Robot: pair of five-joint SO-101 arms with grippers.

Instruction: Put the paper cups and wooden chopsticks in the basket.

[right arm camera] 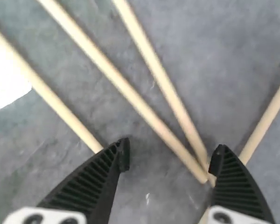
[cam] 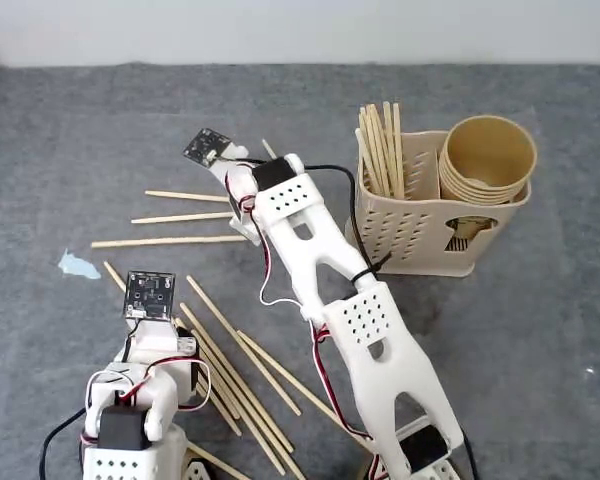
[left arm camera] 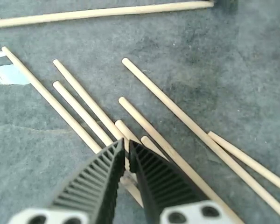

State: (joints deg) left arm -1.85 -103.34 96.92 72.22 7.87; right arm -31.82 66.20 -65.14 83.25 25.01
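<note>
Stacked paper cups point(cam: 488, 160) and a bundle of upright chopsticks point(cam: 380, 148) stand in the beige basket point(cam: 420, 235). Three chopsticks point(cam: 180, 217) lie left of the basket, and my right gripper point(cam: 242, 220) hangs low over their near ends. It is open point(right arm camera: 170, 154), with two chopsticks' ends point(right arm camera: 196, 170) between its fingers and others beside them. My left gripper point(left arm camera: 126, 145) is shut, its tips just above several chopsticks point(left arm camera: 93, 109) lying slantwise on the grey cloth; one point(left arm camera: 122, 131) runs under the tips.
More chopsticks point(cam: 250, 385) fan out between the two arm bases. A pale blue scrap point(cam: 77, 265) lies at the left. The basket sits at the right, behind the right arm's long white links point(cam: 320, 260).
</note>
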